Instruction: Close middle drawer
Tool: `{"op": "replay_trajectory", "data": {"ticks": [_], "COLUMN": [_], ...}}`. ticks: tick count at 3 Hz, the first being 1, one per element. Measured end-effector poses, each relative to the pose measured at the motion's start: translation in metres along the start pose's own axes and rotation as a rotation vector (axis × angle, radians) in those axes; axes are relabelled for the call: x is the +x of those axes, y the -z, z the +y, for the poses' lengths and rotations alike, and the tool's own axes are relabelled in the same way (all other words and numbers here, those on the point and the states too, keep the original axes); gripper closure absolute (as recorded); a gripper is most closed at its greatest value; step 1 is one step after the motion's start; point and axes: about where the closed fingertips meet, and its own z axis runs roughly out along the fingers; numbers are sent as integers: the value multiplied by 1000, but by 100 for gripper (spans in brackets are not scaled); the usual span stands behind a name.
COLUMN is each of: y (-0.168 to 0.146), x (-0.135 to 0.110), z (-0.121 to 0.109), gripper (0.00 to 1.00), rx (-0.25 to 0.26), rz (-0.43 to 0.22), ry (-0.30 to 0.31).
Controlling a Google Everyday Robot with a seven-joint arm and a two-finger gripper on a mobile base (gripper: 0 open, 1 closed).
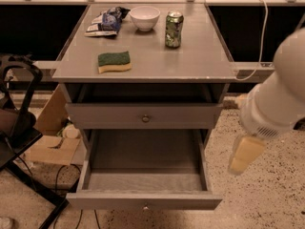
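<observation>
Terrazzo floor (267, 199) lies in the foreground, and over it the middle drawer (145, 173) stands pulled far out of the grey cabinet. Its plain flat front is nearest the camera, with a small round knob (145, 206) at the centre and the grey-lined tray open to view behind it. To the right of that drawer, apart from it and over the floor, hangs the gripper (245, 155), a pale yellowish piece under the thick white arm (279, 99). It touches nothing that can be seen, and it is open. At the left stand a black metal frame (19, 123) and, beside the cabinet, a cardboard box (52, 147). Above the open tray sits the top drawer (105, 114), its taller front bearing a brassy knob (145, 119) and standing slightly forward of the cabinet body. On the cabinet top (190, 61) a green and yellow sponge (114, 61) lies towards the front left. Farther back are a green can (174, 29) standing upright, a white bowl (144, 17) to its left, and snack packets (107, 23) at the far left. A white cable (262, 37) runs down past the right edge.
</observation>
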Motion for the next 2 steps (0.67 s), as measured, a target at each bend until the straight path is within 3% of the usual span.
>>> {"op": "replay_trajectory", "data": {"ticks": [2], "y": [-153], "x": [39], "z": [76], "gripper": [0], "rx": [-112], "rz": [32], "ry": [-11]}}
